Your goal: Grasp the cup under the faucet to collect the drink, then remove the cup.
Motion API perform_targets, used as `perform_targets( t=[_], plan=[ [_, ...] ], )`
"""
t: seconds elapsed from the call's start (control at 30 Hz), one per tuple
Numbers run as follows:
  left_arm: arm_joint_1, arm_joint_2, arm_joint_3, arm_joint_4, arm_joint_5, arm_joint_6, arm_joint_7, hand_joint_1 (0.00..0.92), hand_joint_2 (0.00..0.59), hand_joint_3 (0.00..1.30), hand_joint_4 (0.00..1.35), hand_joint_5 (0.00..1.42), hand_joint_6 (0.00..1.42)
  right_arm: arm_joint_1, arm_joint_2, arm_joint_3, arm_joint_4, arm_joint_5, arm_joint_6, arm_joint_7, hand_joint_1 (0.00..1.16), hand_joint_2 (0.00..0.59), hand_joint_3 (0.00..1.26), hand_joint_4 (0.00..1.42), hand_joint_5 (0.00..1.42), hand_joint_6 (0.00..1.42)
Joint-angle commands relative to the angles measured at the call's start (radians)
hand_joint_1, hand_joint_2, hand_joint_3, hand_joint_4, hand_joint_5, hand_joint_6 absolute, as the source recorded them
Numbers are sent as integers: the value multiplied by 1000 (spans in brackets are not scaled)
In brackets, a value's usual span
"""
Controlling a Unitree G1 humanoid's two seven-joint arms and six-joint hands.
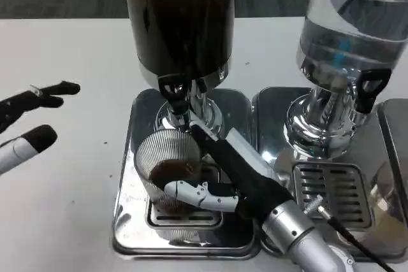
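A ribbed clear cup (167, 164) stands on the drip tray (131, 221) under the black faucet (174, 90) of the dark drink dispenser (180, 17). Dark liquid lies in the cup's bottom. My right hand (223, 176) grips the cup from its right side, one white finger curling across the front and black fingers behind it. My left hand (29, 119) hovers at the left edge over the bare table, fingers apart and holding nothing, well away from the cup.
A second dispenser (347, 36) with clear liquid stands at the right on its own grated drip tray (335, 189). Its black tap (370, 87) faces the front. White table (64, 208) stretches left of the trays.
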Motion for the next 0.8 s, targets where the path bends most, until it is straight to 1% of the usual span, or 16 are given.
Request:
perform_targets(
  t=[0.03, 0.37, 0.47, 0.57, 0.7, 0.8],
  plan=[
    [1, 9, -13, 19, 18, -19, 16, 0, 82, 215, 127, 159, 90, -12, 3, 4, 24, 7, -10, 14, 515, 212, 0, 0, 0, 50],
    [-10, 14, -25, 53, 19, -27, 15, 0, 84, 216, 127, 159, 90, -18, 9, 2, 58, 28, -26, 19, 511, 210, 0, 0, 0, 50],
    [-15, 17, -29, 63, 17, -29, 14, 0, 85, 219, 129, 159, 90, -21, 6, 7, 60, 23, -10, 27, 510, 209, 0, 0, 0, 50],
    [-17, 21, -28, 69, 15, -32, 12, 0, 87, 221, 133, 159, 90, -30, 2, 17, 66, 8, -14, 29, 504, 196, 0, 0, 0, 36],
    [-18, 23, -26, 71, 15, -32, 11, 0, 90, 225, 137, 159, 90, -34, 6, 17, 75, 12, -17, 31, 566, 176, 0, 0, 0, 32],
    [-20, 25, -26, 75, 15, -32, 11, 0, 91, 226, 139, 159, 90, -43, 4, 20, 84, 12, -14, 39, 573, 175, 0, 0, 0, 33]
  ],
)
